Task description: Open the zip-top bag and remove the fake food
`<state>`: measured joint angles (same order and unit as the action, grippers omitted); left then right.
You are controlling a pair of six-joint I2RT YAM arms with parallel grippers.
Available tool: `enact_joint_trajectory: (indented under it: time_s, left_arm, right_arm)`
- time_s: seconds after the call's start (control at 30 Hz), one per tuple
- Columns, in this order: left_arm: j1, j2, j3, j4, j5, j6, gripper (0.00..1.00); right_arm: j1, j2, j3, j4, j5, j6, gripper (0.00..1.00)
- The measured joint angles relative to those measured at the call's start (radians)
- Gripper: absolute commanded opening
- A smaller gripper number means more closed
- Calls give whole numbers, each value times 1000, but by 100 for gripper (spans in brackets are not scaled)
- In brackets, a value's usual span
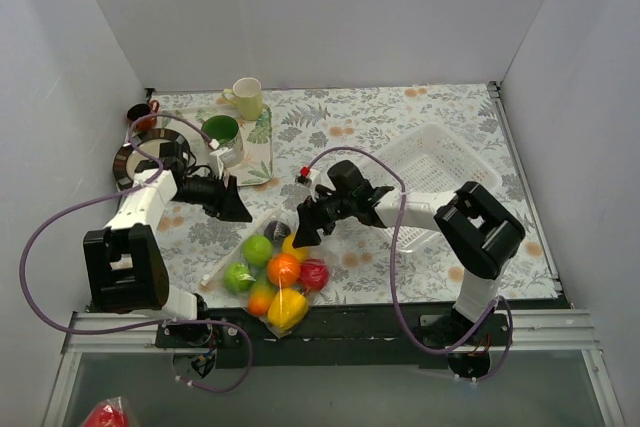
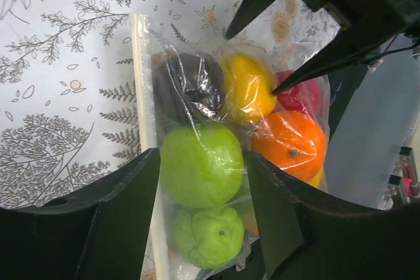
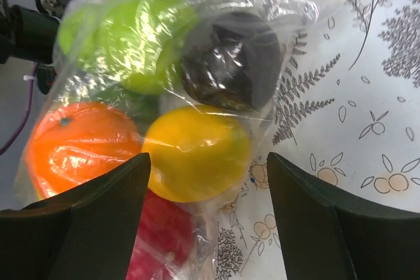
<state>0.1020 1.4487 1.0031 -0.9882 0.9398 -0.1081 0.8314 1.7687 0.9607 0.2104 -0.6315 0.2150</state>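
Zip-top bag (image 1: 270, 247) lies shut on the counter (image 1: 400, 117), full of fake food (image 1: 283, 269), right under both jaws. Left jaws and right jaws are apart, holding nothing. The right jaws should pinch the bag's side, not fruit, then pull gently.
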Motion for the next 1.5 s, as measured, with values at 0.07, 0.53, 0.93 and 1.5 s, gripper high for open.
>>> enact_joint_trajectory:
  time_s: [0.07,0.53,0.93,1.5]
  left_arm:
    - [0,7,-2,-14,14,14,66]
    - [100,119,165,-119,247,20,98]
    - [208,300,248,-322,415,298,98]
    - [140,277,47,-370,516,924,98]
  right_arm:
    - [0,43,9,5,-13,13,65]
    - [9,59,80,19,52,23,1]
    - [10,-333,87,-80,229,-145,1]
    - [32,-422,52,-171,233,-194,1]
